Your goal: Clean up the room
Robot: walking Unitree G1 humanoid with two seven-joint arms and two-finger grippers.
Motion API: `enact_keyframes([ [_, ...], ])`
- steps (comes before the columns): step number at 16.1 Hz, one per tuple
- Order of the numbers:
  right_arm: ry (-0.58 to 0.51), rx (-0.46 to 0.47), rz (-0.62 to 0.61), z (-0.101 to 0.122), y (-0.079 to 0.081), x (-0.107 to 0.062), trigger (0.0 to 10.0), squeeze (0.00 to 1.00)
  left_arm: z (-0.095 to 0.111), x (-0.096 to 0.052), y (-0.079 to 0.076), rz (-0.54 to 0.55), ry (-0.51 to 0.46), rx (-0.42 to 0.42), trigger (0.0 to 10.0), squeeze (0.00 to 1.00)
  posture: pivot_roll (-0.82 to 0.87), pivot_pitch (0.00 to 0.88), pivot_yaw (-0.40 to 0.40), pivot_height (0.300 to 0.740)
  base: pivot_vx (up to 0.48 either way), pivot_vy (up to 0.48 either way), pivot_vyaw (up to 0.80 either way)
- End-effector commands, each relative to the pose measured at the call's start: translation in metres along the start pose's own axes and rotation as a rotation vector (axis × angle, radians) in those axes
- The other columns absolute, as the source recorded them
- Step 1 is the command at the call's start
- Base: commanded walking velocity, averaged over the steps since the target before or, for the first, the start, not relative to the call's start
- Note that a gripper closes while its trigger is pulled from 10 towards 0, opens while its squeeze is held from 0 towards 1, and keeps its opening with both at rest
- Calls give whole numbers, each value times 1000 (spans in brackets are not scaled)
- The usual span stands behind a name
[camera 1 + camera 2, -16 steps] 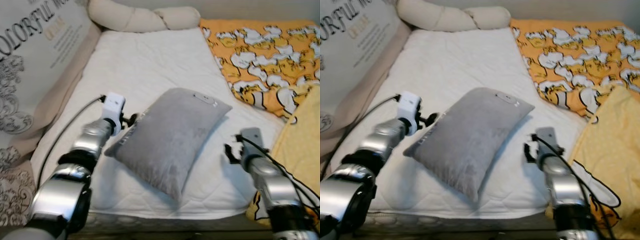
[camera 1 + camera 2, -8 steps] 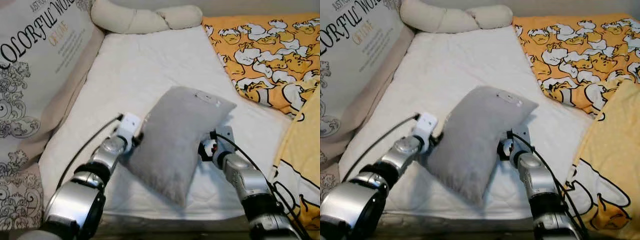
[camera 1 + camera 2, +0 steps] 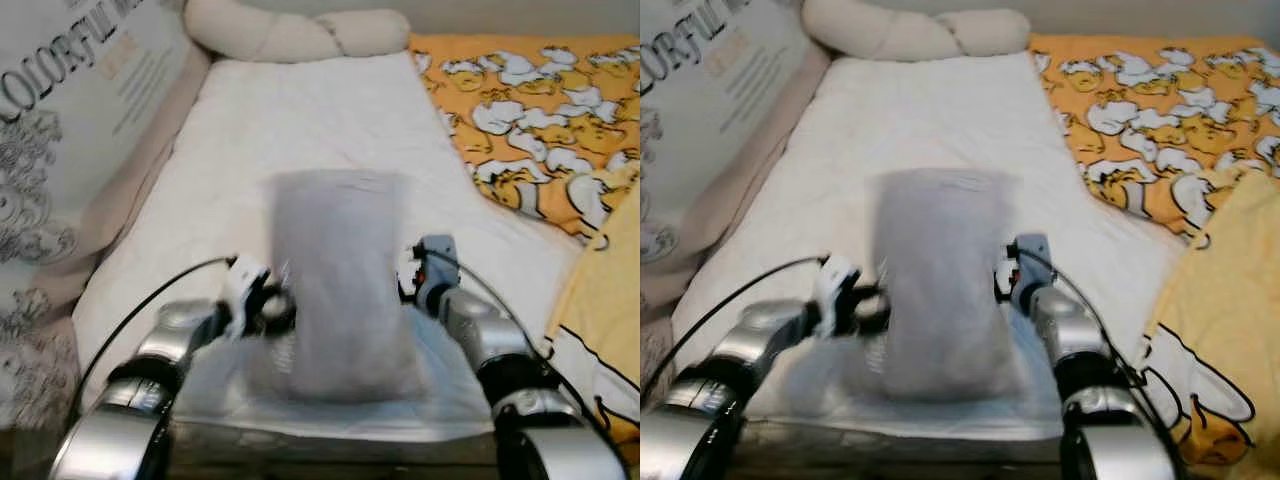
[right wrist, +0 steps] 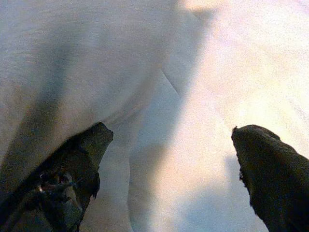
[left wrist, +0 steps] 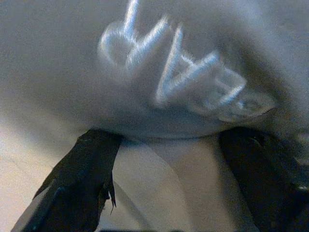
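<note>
- Looking across the bed (image 3: pixel 300 110), I see its white mattress open all the way up to the cream bolster (image 3: pixel 300 32) at the head, with the printed cushion (image 3: pixel 70 120) along my left and the orange duck blanket (image 3: pixel 540 110) bunched on my right.
- The grey pillow (image 3: pixel 335 280) stands squeezed between my two arms near the bed's front edge, blurred; I cannot tell whether it is off the mattress or resting on it.
- The left gripper (image 3: pixel 272 310) presses the pillow's left side; in its wrist view both fingers (image 5: pixel 82 179) are spread wide, with the embroidered fabric bulging between them.
- The right gripper (image 3: pixel 408 278) sits against the pillow's right side, also spread wide, with one finger (image 4: pixel 72 169) under the fabric.
- I judge this as the pillow-carrying step: a two-arm squeeze, not a pinch.
- Next I would keep even inward pressure and place it toward the head, through the white middle lane, well apart from the blanket.
</note>
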State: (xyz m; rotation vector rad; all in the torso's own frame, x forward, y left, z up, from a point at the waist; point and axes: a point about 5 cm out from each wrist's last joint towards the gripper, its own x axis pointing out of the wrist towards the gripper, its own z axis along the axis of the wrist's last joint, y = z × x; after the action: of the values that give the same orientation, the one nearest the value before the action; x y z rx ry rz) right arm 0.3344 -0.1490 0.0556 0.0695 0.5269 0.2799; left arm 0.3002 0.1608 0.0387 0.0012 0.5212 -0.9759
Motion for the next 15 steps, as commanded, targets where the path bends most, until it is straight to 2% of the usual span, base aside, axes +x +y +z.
enact_keyframes([
  [1, -44, 7, 56, 11, 8, 1, 10000, 0, 12, 5, -8, -78, -43, 26, 10000, 0, -29, 0, -2, 740, 0, 0, 0],
  [2, -34, 6, 43, 11, -1, -2, 10000, 0, 19, 2, -14, -106, -103, 34, 10000, 0, -21, 0, -10, 740, 0, 0, 0],
  [4, -2, 10, 29, 2, -8, -9, 10000, 0, 13, -1, -17, -106, -75, 68, 10000, 0, -18, 0, -14, 740, 0, 0, 0],
  [6, 29, 19, 23, -13, -14, -19, 10000, 0, 4, -11, -15, -58, -42, 74, 10000, 0, -32, 0, 1, 740, 0, 0, 0],
  [7, 22, 33, 14, -15, -18, -24, 10000, 47, 3, -18, -13, -27, -35, 71, 10000, 0, -43, 0, 11, 740, 0, 0, 0],
  [8, 0, 56, -5, -14, -23, -29, 10000, 1000, 0, -28, -11, -3, -25, 50, 10000, 0, -52, 0, 23, 740, 0, 0, 0],
  [9, -38, 103, -28, -10, -33, -34, 10000, 1000, -7, -43, -6, 17, -23, -14, 10000, 706, -55, 0, 26, 740, 0, 0, 0],
  [10, -76, 140, -69, -6, -43, -38, 10000, 1000, -14, -56, -1, 36, -51, -75, 10000, 1000, -56, 0, 29, 740, 0, 0, 0],
  [11, -92, 162, -84, -4, -48, -40, 10000, 1000, -15, -63, 2, 51, -75, -99, 10000, 1000, -54, 0, 28, 740, 0, 0, 0],
  [12, -125, 218, -78, 1, -55, -41, 10000, 1000, -14, -75, 17, 165, -160, -180, 10000, 1000, -40, 0, 19, 740, 0, 0, 0],
  [13, -135, 261, -51, 2, -55, -39, 10000, 1000, -10, -77, 26, 241, -233, -247, 10000, 1000, -35, 0, 15, 740, 0, 0, 0],
  [14, -138, 282, -40, 2, -55, -38, 10000, 1000, -8, -77, 28, 263, -263, -280, 10000, 1000, -30, 0, 13, 740, 0, 0, 0],
  [15, -155, 392, 49, 0, -50, -32, 10000, 1000, -5, -74, 38, 354, -418, -469, 10000, 1000, -25, 0, 11, 740, 0, 0, 0],
])
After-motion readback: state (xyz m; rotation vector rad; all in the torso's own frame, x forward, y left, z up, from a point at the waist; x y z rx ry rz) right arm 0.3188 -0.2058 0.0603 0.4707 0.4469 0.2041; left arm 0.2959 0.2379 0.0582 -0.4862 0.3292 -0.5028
